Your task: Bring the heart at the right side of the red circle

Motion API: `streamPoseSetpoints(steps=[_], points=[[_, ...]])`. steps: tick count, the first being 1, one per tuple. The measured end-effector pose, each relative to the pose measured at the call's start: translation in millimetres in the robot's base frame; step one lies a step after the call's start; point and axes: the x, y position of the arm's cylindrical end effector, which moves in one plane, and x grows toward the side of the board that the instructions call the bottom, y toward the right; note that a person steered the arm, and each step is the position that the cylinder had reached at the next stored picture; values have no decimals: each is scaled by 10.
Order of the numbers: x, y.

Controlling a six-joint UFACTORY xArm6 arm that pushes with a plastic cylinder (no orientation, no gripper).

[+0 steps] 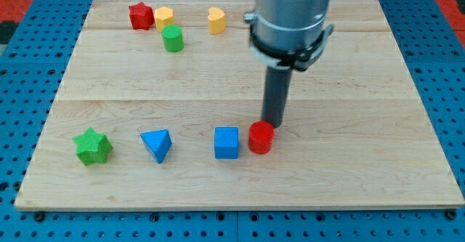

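Standing on the wooden board [378,111] with the rod's lower end, my tip [273,123], just behind the red circle [261,137], at its upper right edge; touching or a hair apart, impossible to tell. No fingers or jaws on this rig, only a plain rod, so nothing spreading, closing or pinching.

Sitting far from where it belongs: the yellow heart [216,20], near the view's top, well apart from the red circle and somewhat to the view's left of it. Crowding the top left corner: a red star [140,15], a yellow block [163,17] of unclear shape just beside it, and a green cylinder [173,38] just below those two.

Lining up along the lower part of the board, from the view's left: a green star [91,147], a blue triangle [157,144], a blue cube [227,142], then the red circle right beside the cube, not touching it.

Judging progress: hardly begun. Heart not yet in contact with the tip, spot on the right side of the red circle lying bare. Remaining, by this reading: travelling up to the heart, getting behind it on its upper left side, then pushing it down and rightward across the board, skirting the red circle without knocking it, and stopping just beside its right edge.
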Motion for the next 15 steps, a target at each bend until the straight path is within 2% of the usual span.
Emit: streamPoseSetpoints(steps=[1,2,3,4,5,6,7,8,9,10,12,13,14,15], points=[[26,-21],[-253,233],[-1125,454],[-2129,27],[-2887,-168],[-2786,-424],[-2294,-628],[-2146,-681],[-2675,-570],[-2573,-912],[-1743,-269],[-2477,-300],[-2373,-875],[-1875,-968]])
